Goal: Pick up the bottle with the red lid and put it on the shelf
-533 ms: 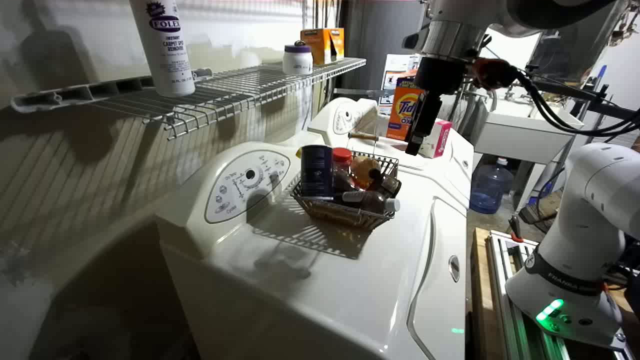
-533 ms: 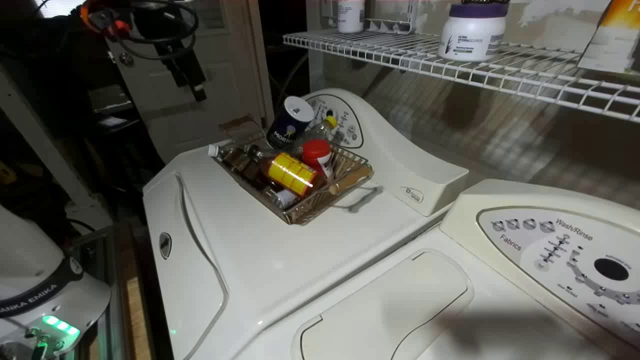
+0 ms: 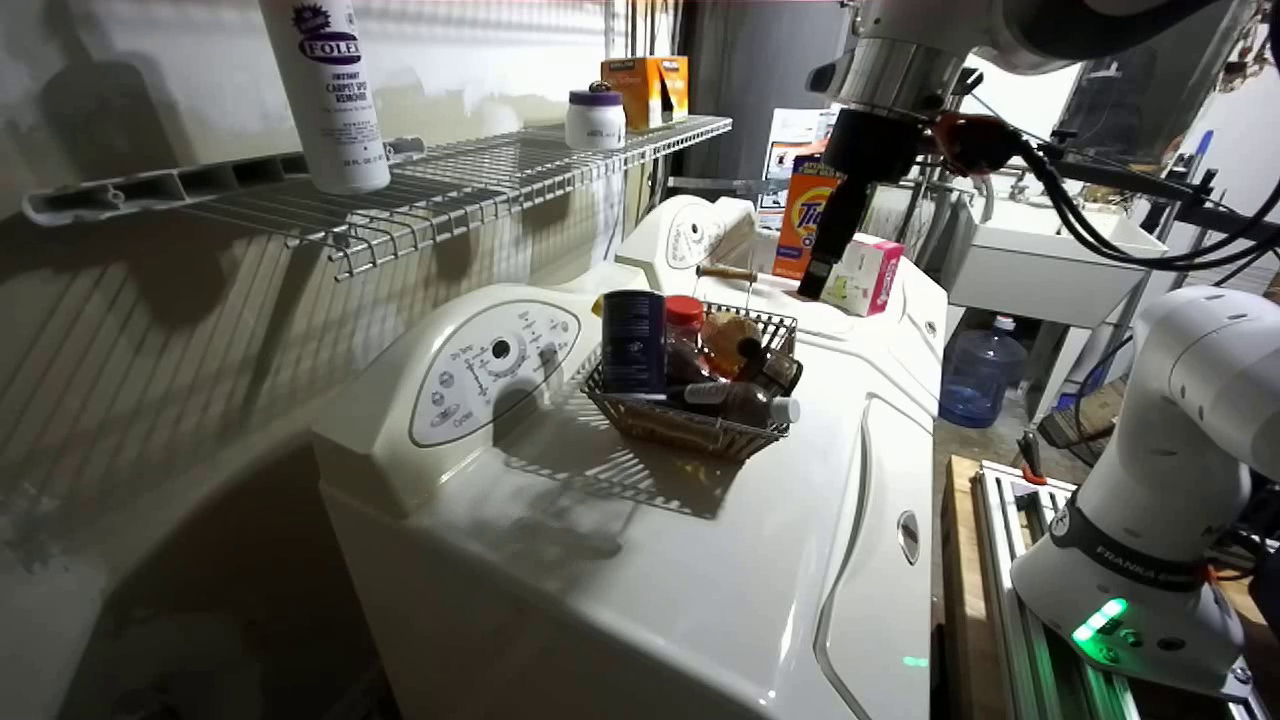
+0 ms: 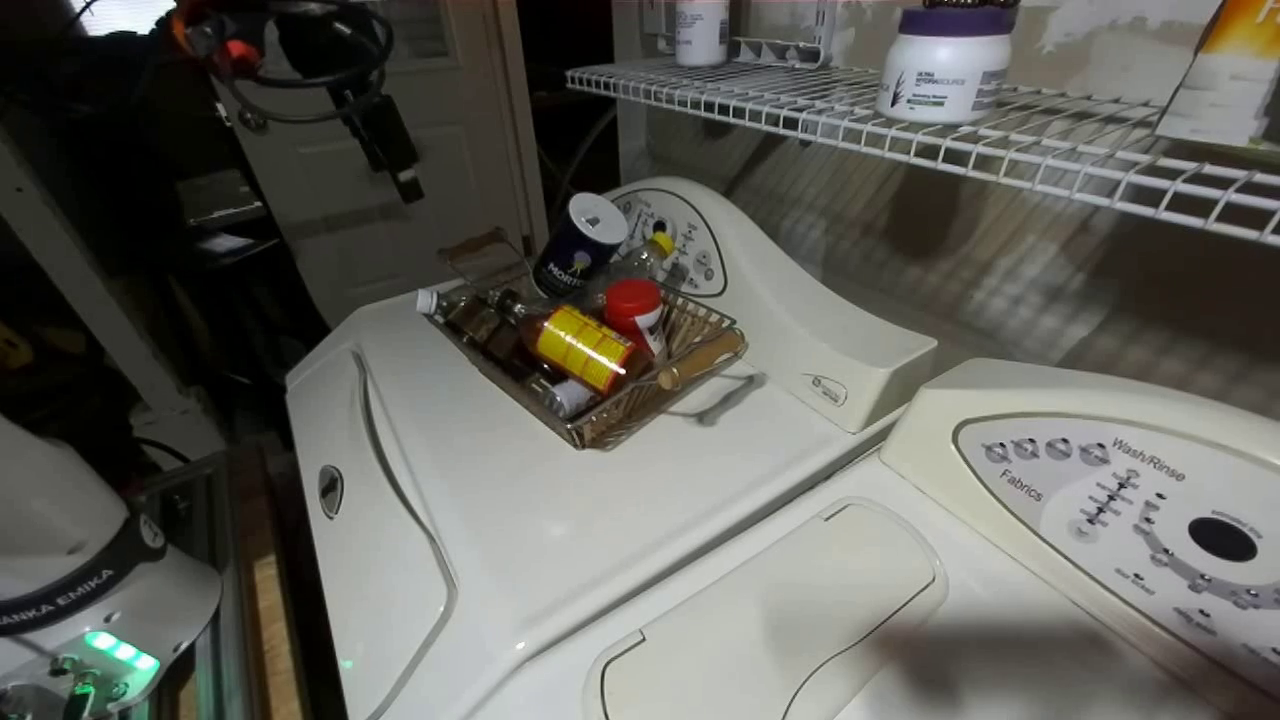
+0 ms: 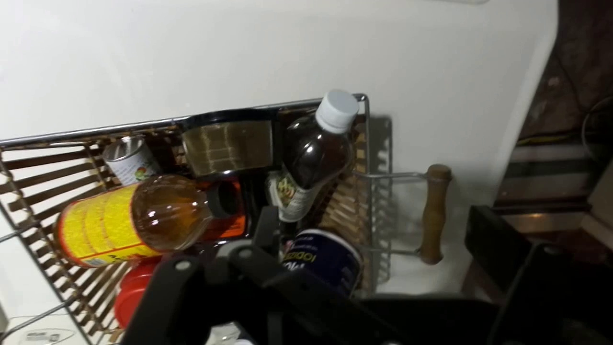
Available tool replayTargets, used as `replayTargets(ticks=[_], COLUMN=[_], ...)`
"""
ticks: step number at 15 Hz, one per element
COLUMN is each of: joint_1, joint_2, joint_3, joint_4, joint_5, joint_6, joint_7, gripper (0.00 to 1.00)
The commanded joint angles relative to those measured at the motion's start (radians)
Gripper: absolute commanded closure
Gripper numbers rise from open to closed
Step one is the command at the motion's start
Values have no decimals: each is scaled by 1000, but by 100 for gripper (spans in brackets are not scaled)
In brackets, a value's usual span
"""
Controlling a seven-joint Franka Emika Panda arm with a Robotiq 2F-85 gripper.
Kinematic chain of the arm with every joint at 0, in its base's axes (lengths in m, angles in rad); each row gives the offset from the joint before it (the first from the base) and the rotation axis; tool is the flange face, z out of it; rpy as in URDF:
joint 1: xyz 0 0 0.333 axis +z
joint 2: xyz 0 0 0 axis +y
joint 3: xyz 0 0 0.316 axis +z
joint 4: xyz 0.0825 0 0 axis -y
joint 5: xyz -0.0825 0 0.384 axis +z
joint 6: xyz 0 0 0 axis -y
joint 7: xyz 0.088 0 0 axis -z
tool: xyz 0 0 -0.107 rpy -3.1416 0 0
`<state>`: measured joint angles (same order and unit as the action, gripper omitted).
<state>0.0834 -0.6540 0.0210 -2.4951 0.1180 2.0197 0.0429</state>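
Red-lid bottle (image 3: 685, 318): in an exterior view, inside the basket (image 3: 690, 428), lid up, just beside the salt can (image 3: 633, 345); lower body partly hidden by other contents.
Basket: on the white machine (image 3: 640, 600). White-cap bottle (image 3: 745, 403) lies at its near side, cap out past the rim.
Shelf (image 3: 480, 175): white wire, along the wall, higher than the machine. Carries Folex bottle (image 3: 340, 110), purple-lid jar (image 3: 595, 120), orange box (image 3: 635, 90).
Gripper (image 3: 813, 285): hangs from the arm (image 3: 1180, 420), slanting down, apart from the basket. Finger gap can't be told at this angle.

Red lid (image 4: 633, 298): in an exterior view, tilted, pale label below it; just beside the yellow-label bottle (image 4: 585, 348), which lies on its side. Yellow-cap bottle (image 4: 645, 258) behind.
Salt can: leaning, far end of basket.
Gripper: upper left, dark against the door (image 4: 460, 220), well apart from the basket.

Fingers (image 5: 498, 235): in the wrist view, spread wide; one overlaps the basket's contents, the other shows right of the wooden handle (image 5: 433, 215).
Red lid: lower left, partly covered by the gripper.
Small can (image 5: 134, 160): in the basket, near the yellow-label bottle.
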Motion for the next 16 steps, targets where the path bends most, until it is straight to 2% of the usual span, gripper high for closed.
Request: replayTargets(ticks=[1, 4, 6, 8, 10, 13, 16], joint_1=[-104, -186, -243, -290, -325, -310, -258], joint_2=[70, 129, 185, 247, 308, 389, 463], joint_3=[-2, 17, 53, 94, 136, 147, 106], joint_4=[59, 99, 129, 162, 200, 259, 318], joint_5=[-41, -97, -180, -285, -406, -495, -437], joint_6=[88, 208, 277, 300, 275, 202, 121], joint_7=[89, 175, 260, 350, 438, 497, 444], gripper=[0, 0, 0, 0, 0, 0, 0])
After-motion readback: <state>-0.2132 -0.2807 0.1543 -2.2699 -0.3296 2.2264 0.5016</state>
